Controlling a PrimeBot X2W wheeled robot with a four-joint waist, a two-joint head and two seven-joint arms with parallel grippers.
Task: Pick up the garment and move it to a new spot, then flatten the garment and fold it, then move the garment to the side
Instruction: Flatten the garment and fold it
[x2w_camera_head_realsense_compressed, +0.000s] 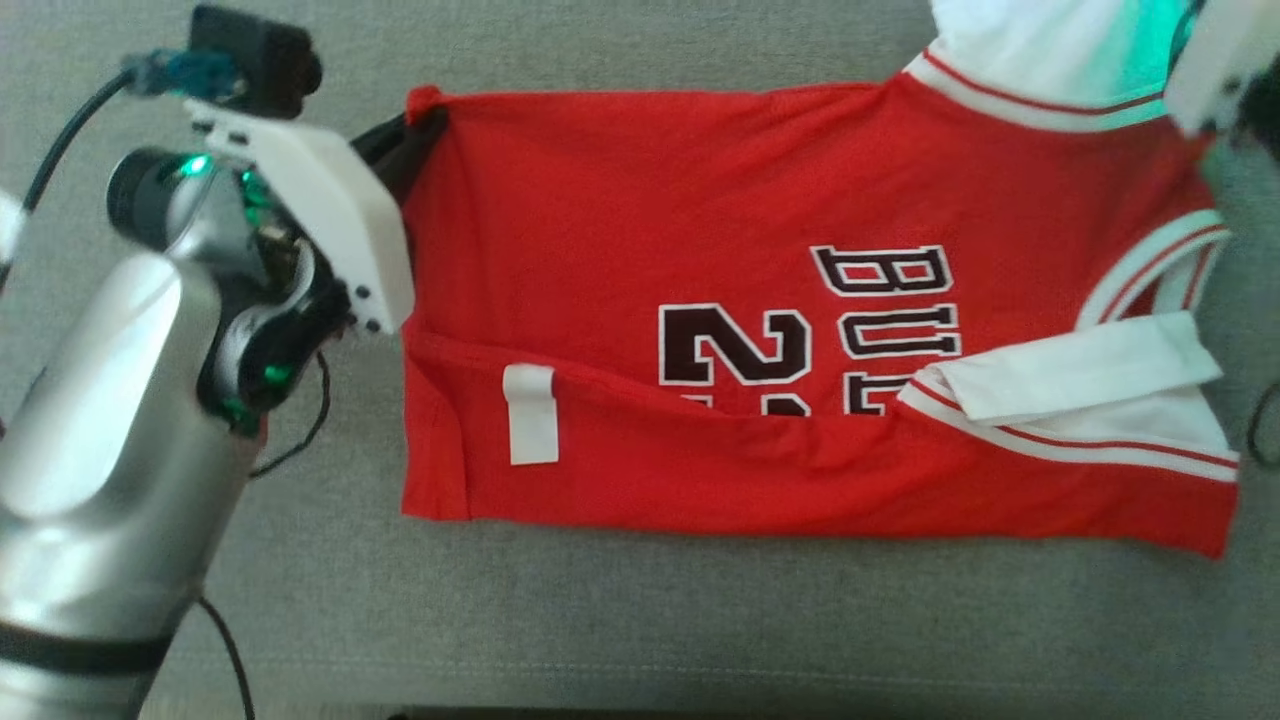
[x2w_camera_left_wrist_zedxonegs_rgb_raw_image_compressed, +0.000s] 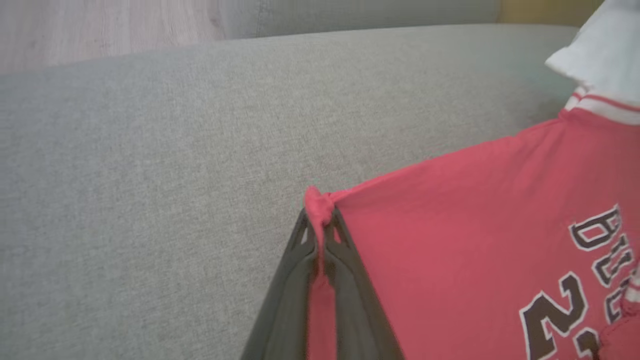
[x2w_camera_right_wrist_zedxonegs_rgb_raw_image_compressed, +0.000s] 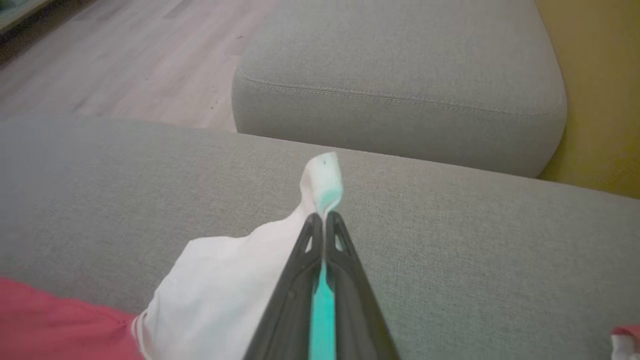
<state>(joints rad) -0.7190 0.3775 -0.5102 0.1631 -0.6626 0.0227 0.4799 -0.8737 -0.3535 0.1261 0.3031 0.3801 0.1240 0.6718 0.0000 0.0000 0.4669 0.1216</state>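
Left wrist view: our left gripper (x2w_camera_left_wrist_zedxonegs_rgb_raw_image_compressed: 320, 217) pinches a hem corner of the red jersey (x2w_camera_left_wrist_zedxonegs_rgb_raw_image_compressed: 475, 225); right wrist view: our right gripper (x2w_camera_right_wrist_zedxonegs_rgb_raw_image_compressed: 325, 218) clamps its white sleeve (x2w_camera_right_wrist_zedxonegs_rgb_raw_image_compressed: 225, 285), over the grey cushion (x2w_camera_right_wrist_zedxonegs_rgb_raw_image_compressed: 100, 190).

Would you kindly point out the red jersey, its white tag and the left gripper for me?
red jersey (x2w_camera_head_realsense_compressed: 620, 200): head view, plain red cloth above the number.
white tag (x2w_camera_head_realsense_compressed: 531, 415): head view, middle of the tag.
left gripper (x2w_camera_left_wrist_zedxonegs_rgb_raw_image_compressed: 321, 221): left wrist view, between the fingertips pinching the jersey's corner.
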